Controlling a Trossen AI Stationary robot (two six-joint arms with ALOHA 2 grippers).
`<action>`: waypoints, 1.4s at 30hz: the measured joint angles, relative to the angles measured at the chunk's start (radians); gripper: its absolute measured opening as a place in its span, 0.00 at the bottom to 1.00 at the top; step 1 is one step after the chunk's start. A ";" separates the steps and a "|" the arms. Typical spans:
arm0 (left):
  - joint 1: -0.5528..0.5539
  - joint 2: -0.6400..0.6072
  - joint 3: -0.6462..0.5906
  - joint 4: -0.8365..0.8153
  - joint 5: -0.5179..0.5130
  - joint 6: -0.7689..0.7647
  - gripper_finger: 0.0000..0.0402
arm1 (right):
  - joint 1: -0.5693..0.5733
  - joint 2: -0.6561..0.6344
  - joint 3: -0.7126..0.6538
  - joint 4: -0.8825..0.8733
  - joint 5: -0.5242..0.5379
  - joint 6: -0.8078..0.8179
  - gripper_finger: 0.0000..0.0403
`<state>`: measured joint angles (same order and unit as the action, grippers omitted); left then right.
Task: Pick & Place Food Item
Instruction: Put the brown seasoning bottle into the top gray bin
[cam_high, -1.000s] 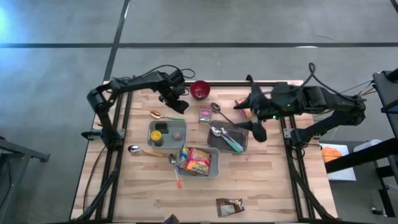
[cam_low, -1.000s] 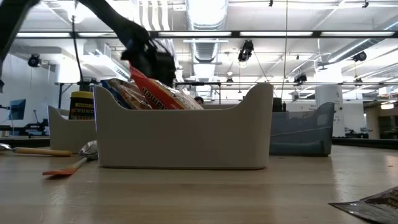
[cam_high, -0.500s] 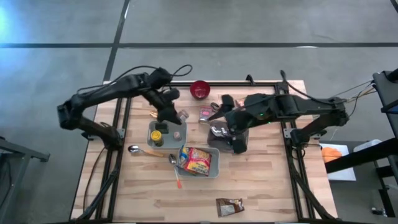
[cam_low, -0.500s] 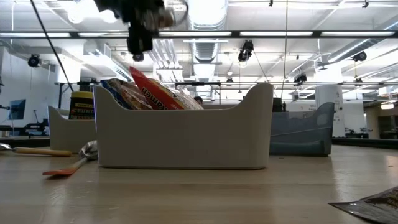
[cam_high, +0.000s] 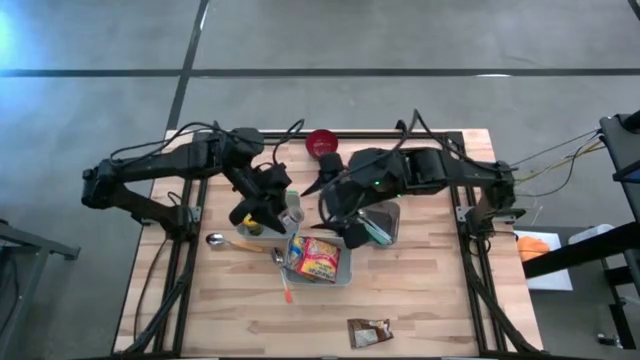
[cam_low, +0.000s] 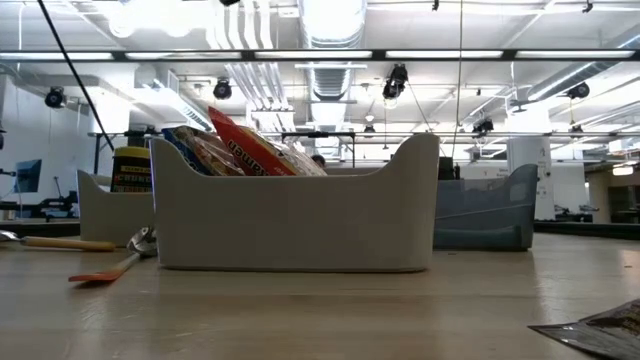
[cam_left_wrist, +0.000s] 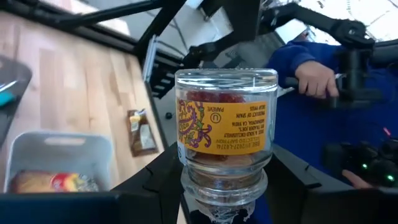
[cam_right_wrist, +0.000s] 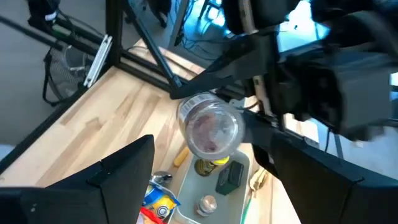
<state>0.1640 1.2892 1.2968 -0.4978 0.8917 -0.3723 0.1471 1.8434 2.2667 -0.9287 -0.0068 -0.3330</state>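
Note:
A small glass jar (cam_left_wrist: 225, 124) with a yellow label and red contents hangs in the air over the light grey tray (cam_high: 246, 232), with my left gripper (cam_high: 275, 200) shut on it. The jar's round base (cam_right_wrist: 208, 127) faces my right gripper (cam_high: 335, 212). That gripper stands wide open just right of the jar, its fingers apart from it. A second tray (cam_high: 343, 272) nearer the front holds a food packet (cam_high: 315, 256). No gripper shows in the low view. My left gripper pinches the jar's narrow neck end (cam_left_wrist: 222, 186) between its two fingers (cam_left_wrist: 155, 186). The fingers come nearly level from the table's left. The jar sticks out beyond the fingertips toward my right gripper, base foremost, lifted clear of the trays.
The light grey tray holds a yellow-lidded jar (cam_high: 254, 215). A dark tray (cam_high: 392, 212) with spoons lies right of centre, and a red bowl (cam_high: 322, 143) at the far edge. Loose spoons (cam_high: 222, 240), an orange utensil (cam_high: 284, 285) and a brown packet (cam_high: 368, 332) lie near the front. A person's hand (cam_left_wrist: 317, 74) shows beyond the table.
My left gripper has risen and come from near the red bowl toward the table's middle and near edge, rolling as it went, with the jar carried clear of the table. My right gripper, still open, has swept toward the table's left, up to the jar.

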 joint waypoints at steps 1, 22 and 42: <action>-0.009 0.000 0.000 0.017 -0.001 -0.002 0.41 | 0.000 0.019 0.029 -0.019 -0.001 -0.008 0.79; -0.022 0.047 0.000 0.123 0.058 -0.003 0.41 | 0.001 0.102 0.086 0.000 -0.076 -0.027 0.79; -0.022 0.048 0.000 0.166 0.074 -0.022 0.41 | -0.002 0.099 0.086 0.007 -0.099 -0.040 0.46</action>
<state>0.1417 1.3373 1.2968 -0.3321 0.9653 -0.3941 0.1455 1.9423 2.3528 -0.9215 -0.1062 -0.3728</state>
